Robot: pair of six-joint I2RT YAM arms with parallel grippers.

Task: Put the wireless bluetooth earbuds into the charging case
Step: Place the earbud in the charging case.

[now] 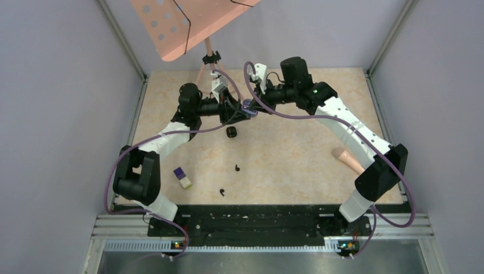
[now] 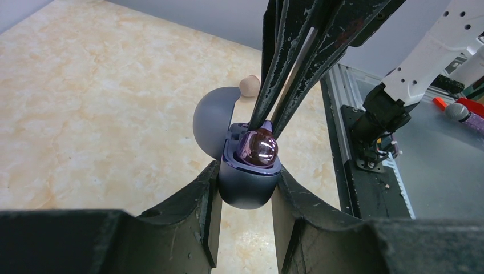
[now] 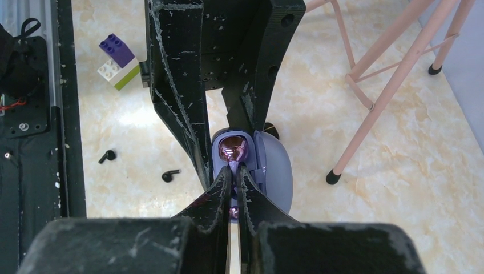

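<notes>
Left fingers (image 2: pixel 194 211) clamped on the charging case (image 2: pixel 248 185), right fingers (image 2: pixel 279 74) pinching a pale purple earbud (image 2: pixel 258 148) into its socket, we should next press it home, then release.

**A:** what kind of place is this?

**B:** robot lab for sure. Two arms (image 1: pixel 348 128) bolted to a metal rail (image 1: pixel 257 244), plain grey walls (image 1: pixel 57 114) boxing in the table (image 1: pixel 285 165), aluminium posts (image 1: pixel 122 40) in the corners, cables (image 1: pixel 297 117) looping around.
</notes>
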